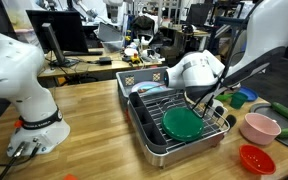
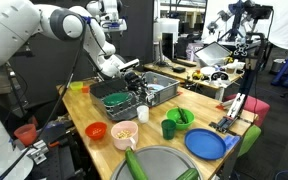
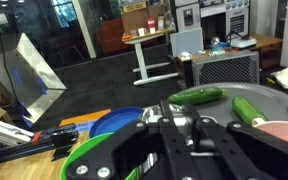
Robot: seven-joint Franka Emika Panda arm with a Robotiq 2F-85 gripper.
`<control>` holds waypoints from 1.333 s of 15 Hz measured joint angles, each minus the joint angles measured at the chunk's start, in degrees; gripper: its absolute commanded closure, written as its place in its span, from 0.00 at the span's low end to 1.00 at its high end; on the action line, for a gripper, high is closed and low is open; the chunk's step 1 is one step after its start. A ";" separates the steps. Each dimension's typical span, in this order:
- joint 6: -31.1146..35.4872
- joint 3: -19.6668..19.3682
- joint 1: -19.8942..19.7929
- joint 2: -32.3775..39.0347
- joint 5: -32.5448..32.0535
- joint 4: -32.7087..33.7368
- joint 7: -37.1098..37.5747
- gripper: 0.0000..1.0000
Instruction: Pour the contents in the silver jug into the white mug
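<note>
My gripper [image 3: 167, 128] fills the bottom of the wrist view. Its fingers are close together, with the silver jug [image 3: 149, 115] showing as a shiny surface between and behind them. In both exterior views the gripper [image 1: 206, 106] [image 2: 138, 94] hangs over the corner of the metal dish rack [image 1: 152, 140] [image 2: 160, 92]. The jug is mostly hidden by the fingers there. I cannot make out the white mug for certain; a pale object [image 2: 142, 112] sits just below the gripper at the rack's edge.
A green plate [image 1: 181, 123] [image 2: 114, 100] lies in the rack. A pink bowl [image 1: 260, 127] [image 2: 124, 133], a red bowl [image 1: 255, 158] [image 2: 96, 130], a green mug [image 2: 169, 128], a blue plate [image 2: 206, 143] and a silver platter [image 2: 169, 165] with cucumbers [image 3: 196, 96] stand nearby.
</note>
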 measured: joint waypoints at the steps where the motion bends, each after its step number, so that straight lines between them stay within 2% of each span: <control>1: 1.69 0.15 -0.69 -0.89 1.26 -0.37 0.62 0.96; 7: 9.57 0.05 -3.72 -4.72 5.73 -4.44 4.70 0.96; 11: 16.45 -0.16 -5.89 -8.20 7.34 -9.26 11.10 0.96; 16: 29.95 -1.04 -10.69 -17.34 11.81 -20.53 19.89 0.96; 20: 43.88 -3.65 -13.44 -24.46 13.57 -30.84 26.34 0.96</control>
